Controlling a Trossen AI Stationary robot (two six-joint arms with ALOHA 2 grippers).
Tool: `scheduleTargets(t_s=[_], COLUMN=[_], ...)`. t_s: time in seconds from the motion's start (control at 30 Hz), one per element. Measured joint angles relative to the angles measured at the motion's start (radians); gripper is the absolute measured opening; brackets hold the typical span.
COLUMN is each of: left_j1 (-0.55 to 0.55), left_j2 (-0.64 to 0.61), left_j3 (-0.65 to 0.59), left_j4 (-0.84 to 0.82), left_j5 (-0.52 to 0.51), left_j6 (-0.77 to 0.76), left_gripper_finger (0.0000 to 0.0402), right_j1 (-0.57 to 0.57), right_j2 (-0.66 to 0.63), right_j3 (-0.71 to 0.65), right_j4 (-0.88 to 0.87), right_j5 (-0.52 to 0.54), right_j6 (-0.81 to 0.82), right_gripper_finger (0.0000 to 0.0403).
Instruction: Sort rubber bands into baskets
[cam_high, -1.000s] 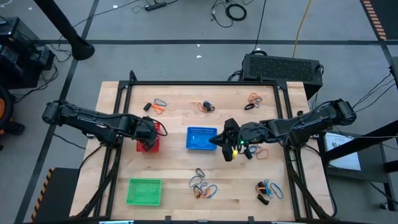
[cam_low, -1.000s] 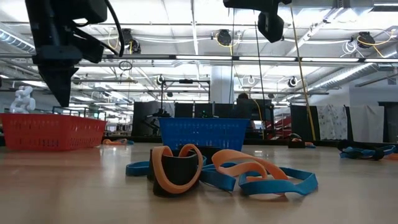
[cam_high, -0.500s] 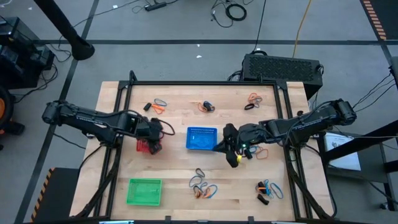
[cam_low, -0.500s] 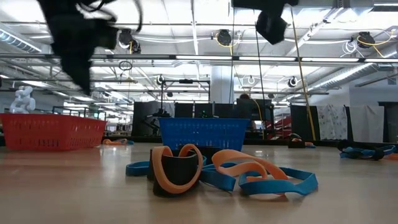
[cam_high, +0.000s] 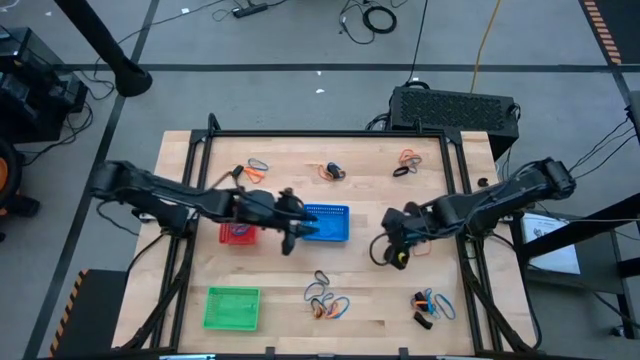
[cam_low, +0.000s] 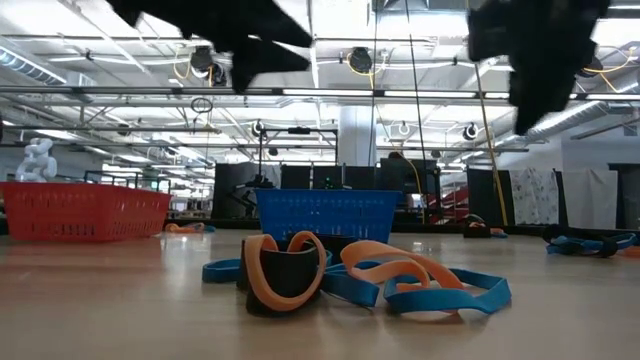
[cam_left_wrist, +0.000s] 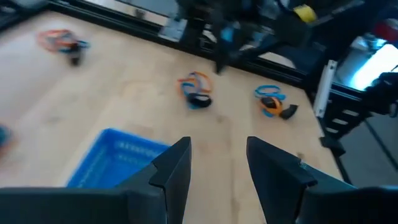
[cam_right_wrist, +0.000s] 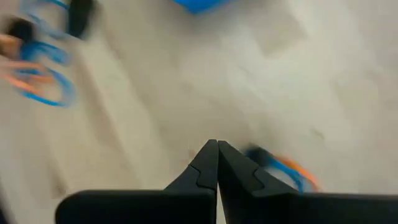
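Over the near-left corner of the small blue rectangular plastic mesh basket (cam_high: 326, 222), at the middle of the pale wooden tabletop (cam_high: 290, 310), hangs the left end effector (cam_high: 291, 239); its two dark fingers (cam_left_wrist: 176, 167) stand apart with nothing between them. Just to the left of the blue basket, under the left arm, sits the small red plastic mesh basket (cam_high: 237, 234), and the green plastic mesh basket (cam_high: 232, 307) lies well apart from both, near the tabletop's front left corner.

Right of the blue basket, above bare wood, is the right end effector (cam_high: 385, 250), its fingers pressed together and gripping nothing. Just beside it, toward the right edge, lies a blue and orange elastic loop (cam_high: 419, 244).

Thin rubber bands in blue, orange and black lie in loose clusters around the tabletop: one tangle in front of the blue basket (cam_high: 325, 297), another near the front right corner (cam_high: 430, 305), and three small groups along the far edge, at the left (cam_high: 250, 170), the middle (cam_high: 332, 171) and the right (cam_high: 405, 161). Seen from tabletop height, the front tangle (cam_low: 350, 275) shows a black band wrapped by orange ones, with flat blue bands trailing to the right. The red basket holds a blue band.
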Motion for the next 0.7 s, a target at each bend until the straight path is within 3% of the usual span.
scheduleTargets(t_s=[0.2, 0.43, 0.7], left_j1=[-0.002, 0.0, 0.013], left_j2=[0.256, 0.533, 0.822], left_j3=[0.204, 0.558, 0.973], left_j4=[0.025, -0.117, -0.306], left_j5=[0.117, 0.118, 0.136], left_j6=[0.002, 0.027, 0.112], left_gripper_finger=[0.0162, 0.0162, 0.0162], right_j1=[0.004, 0.037, 0.115], right_j2=[-0.056, -0.143, -0.295], right_j3=[0.0, 0.0, 0.0], right_j4=[-0.151, -0.204, -0.239], right_j5=[0.018, 0.167, 0.26], right_j6=[0.082, 0.201, 0.337], right_gripper_finger=[0.0, 0.0, 0.0])
